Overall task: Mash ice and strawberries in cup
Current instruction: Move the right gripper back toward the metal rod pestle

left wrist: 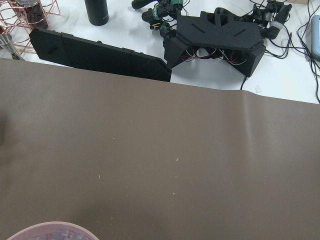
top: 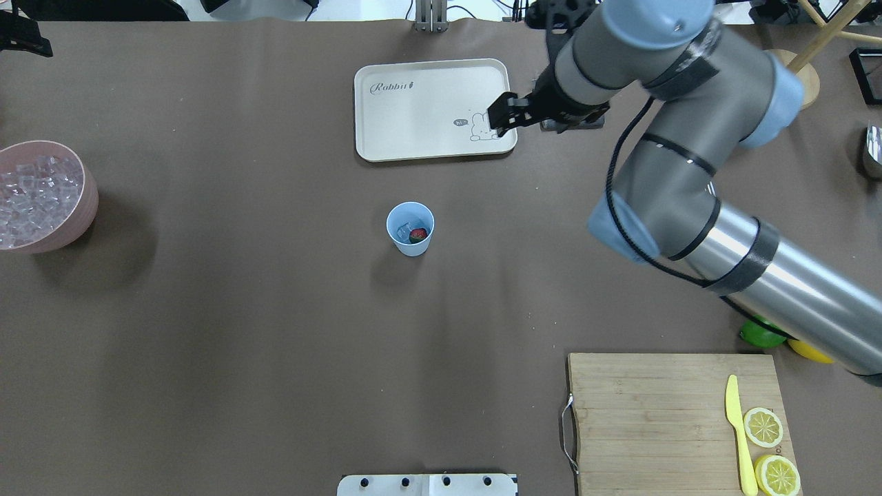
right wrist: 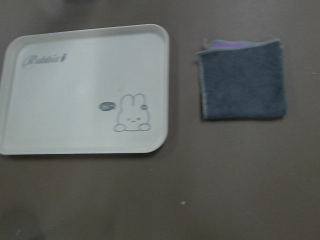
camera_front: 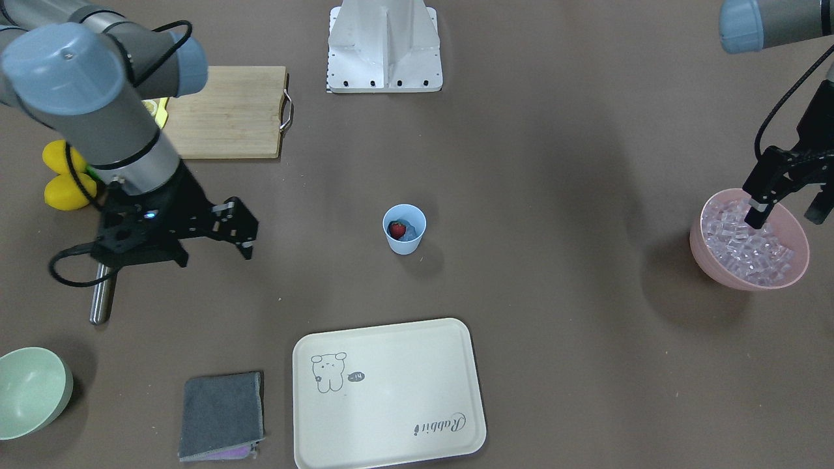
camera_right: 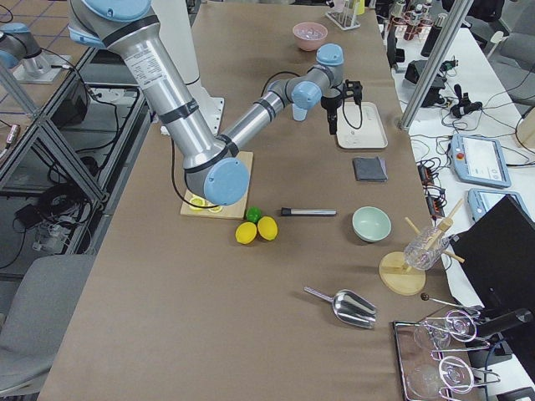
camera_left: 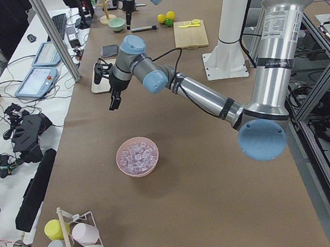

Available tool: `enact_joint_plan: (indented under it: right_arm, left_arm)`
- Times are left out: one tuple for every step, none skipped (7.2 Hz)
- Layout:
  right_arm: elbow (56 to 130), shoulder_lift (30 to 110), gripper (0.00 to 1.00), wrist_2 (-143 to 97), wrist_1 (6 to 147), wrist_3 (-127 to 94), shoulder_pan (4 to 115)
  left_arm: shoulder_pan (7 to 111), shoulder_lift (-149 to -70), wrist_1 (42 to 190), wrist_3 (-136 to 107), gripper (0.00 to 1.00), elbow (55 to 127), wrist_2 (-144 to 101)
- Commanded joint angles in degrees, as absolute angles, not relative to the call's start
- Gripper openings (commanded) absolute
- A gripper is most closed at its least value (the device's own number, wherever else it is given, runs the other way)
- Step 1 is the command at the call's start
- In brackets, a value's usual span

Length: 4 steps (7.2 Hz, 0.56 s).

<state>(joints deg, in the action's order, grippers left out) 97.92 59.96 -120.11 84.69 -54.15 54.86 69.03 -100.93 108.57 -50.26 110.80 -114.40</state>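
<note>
- Cup (camera_front: 404, 228): upright mid-surface (camera_front: 560, 163), clear of both arms.
- Strawberry (camera_front: 397, 229): inside cup, against the wall on the robot's right.
- Ice (top: 406, 226): clear piece in cup just beside strawberry. Count not readable.
- Pink bowl (camera_front: 713, 260): well apart from cup, toward robot's left. Heaped with the same ice.
- Left pincer (camera_front: 786, 213): released, jaws spread, nothing between them. Raised off the surface, far from cup on robot's left. Overlaps pink bowl's rim in front-facing view but missing from overhead view, so cannot tell if directly above bowl.
- Right pincer (camera_front: 214, 255): released, jaws apart, empty. Raised, well off cup's robot-right side. Wrist camera looking down on tray and cloth.
- Tray (camera_front: 391, 391): cream, rabbit drawing, flat on surface beyond cup, away from robot.
- Cloth (camera_front: 221, 413): grey, folded, near tray, farther to robot's right of cup.
- Metal rod (camera_front: 100, 299): lying on surface, well to robot's right of cup, partly hidden behind right pincer in front-facing view.
- Cutting board (camera_front: 228, 111): on robot's side of cup, to robot's right. Two lemon slices (top: 763, 427) and yellow knife (top: 736, 430) on top.
- Whole lemons (camera_front: 64, 192) and lime (top: 756, 333): grouped beside cutting board, farther from cup.
- Green bowl (camera_front: 29, 391): far from cup on robot's right, past cloth.
</note>
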Motion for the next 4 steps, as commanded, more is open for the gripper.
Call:
enact_joint_plan:
  right_arm:
    - [96.26,65.99,1.0,-123.81,85.17,-53.53,61.06]
    - [92.41,65.31,1.0,-125.23,84.82,-53.26,62.21]
    - [86.37,62.08,1.0,-125.24,84.73,-51.26,62.4]
    - [81.78,61.27,1.0,-125.59,84.47,-48.89,62.4]
  left_arm:
    - [68.03,-99.42,110.47,-48.79,0.98,110.57,-114.43]
    - [67.68,-97.4,114.13,-46.78,0.98,109.35,-114.43]
    - [67.59,-96.43,119.39,-45.28,0.98,106.46,-114.43]
    - [67.59,-96.24,121.97,-45.26,0.98,104.96,-114.43]
